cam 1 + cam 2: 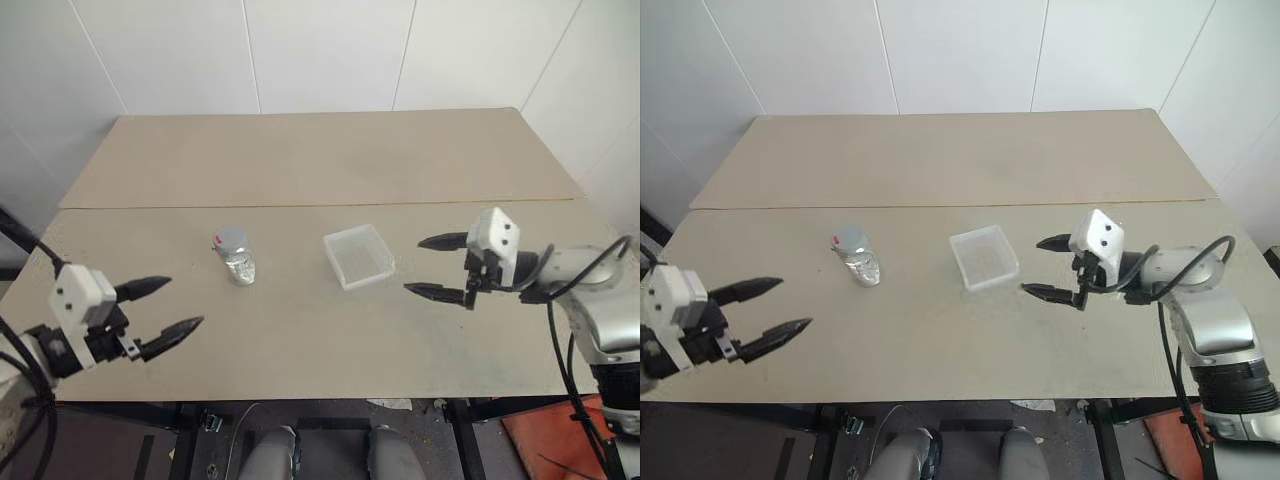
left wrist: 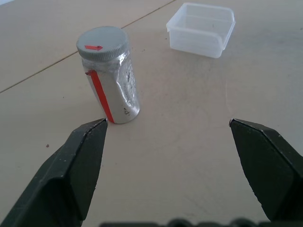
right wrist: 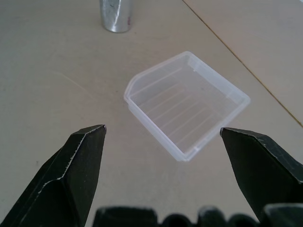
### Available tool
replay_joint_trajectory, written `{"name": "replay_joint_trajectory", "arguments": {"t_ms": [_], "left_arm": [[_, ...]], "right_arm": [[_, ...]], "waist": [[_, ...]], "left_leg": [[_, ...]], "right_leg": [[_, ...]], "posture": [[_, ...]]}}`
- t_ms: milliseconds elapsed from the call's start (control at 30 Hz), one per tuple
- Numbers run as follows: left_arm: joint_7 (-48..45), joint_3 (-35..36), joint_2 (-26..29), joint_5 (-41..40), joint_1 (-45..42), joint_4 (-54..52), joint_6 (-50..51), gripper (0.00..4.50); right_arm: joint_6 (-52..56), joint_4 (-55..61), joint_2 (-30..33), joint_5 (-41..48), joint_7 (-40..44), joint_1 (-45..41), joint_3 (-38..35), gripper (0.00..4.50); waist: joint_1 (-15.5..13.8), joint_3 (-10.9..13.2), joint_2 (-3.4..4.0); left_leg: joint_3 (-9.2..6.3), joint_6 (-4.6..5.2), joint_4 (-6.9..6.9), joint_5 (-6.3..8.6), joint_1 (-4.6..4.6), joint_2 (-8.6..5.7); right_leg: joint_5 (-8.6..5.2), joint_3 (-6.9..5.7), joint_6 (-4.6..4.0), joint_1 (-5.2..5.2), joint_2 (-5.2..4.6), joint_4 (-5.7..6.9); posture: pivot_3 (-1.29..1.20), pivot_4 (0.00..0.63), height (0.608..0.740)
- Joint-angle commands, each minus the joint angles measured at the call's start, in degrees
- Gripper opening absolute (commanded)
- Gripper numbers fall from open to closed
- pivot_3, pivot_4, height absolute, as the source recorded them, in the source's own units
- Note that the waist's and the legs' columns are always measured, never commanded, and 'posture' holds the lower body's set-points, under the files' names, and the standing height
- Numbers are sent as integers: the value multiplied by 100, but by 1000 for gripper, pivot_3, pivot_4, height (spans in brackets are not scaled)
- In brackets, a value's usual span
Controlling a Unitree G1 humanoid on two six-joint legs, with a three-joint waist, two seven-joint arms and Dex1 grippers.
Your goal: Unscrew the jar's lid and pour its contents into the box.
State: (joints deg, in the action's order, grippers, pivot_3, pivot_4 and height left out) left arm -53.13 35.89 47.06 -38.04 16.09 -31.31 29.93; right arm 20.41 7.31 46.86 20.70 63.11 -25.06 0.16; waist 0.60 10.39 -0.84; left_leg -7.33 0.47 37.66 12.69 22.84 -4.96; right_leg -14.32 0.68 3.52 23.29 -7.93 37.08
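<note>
Jar upright on the desk, grey lid screwed on (red arrow up top); box beside it. Left pincer and right pincer both released, grasping nothing.

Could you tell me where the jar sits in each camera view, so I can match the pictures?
Left eye view: the jar stands upright left of centre on the table, lid on.
Right eye view: the jar stands left of centre.
Left wrist view: the jar is beyond the open fingers.
Right wrist view: the jar is at the frame edge, past the box.
Shared landmark: the box, to the jar's right.
</note>
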Motion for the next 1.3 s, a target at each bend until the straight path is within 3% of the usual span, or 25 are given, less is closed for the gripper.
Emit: {"name": "replay_joint_trajectory", "arguments": {"t_ms": [33,467,767,967,1300], "left_arm": [[117,176,31,-44,-76,-102,-45,4482],[893,-704,-344,366,-608,-8,-206,4482],[1487,-1538,-1044,732,-807,48,-276,4482],[2038,-2139,-1618,1374,-1162,392,-676,4482],[2258,-2553,-1863,1948,-1666,1242,-1116,4482]], "right_arm": [[-118,36,17,-64,14,-208,-1,4500],[-307,-356,226,-44,402,-569,-151,4500],[-370,-594,362,-121,552,-703,-123,4500],[-49,-388,545,120,759,-577,-210,4500],[53,-454,668,389,1179,-978,-244,4500]], "waist": [[-9,0,0],[17,-1,-1],[3,-1,-1],[-32,-1,-2],[-6,-1,-1]], "left_leg": [[0,0,0,0,0,0],[4,0,1,0,-3,2],[7,-1,1,1,-5,3],[7,-1,3,1,-2,0],[9,-1,4,1,-1,1]], "right_leg": [[0,0,0,0,0,0],[7,4,-1,-3,7,-4],[10,8,-3,-5,9,-5],[12,8,-1,-3,9,-6],[13,8,-1,-3,12,-6]], "posture": [[0,150,740],[0,150,740],[0,150,740],[0,150,740],[0,150,740]]}}
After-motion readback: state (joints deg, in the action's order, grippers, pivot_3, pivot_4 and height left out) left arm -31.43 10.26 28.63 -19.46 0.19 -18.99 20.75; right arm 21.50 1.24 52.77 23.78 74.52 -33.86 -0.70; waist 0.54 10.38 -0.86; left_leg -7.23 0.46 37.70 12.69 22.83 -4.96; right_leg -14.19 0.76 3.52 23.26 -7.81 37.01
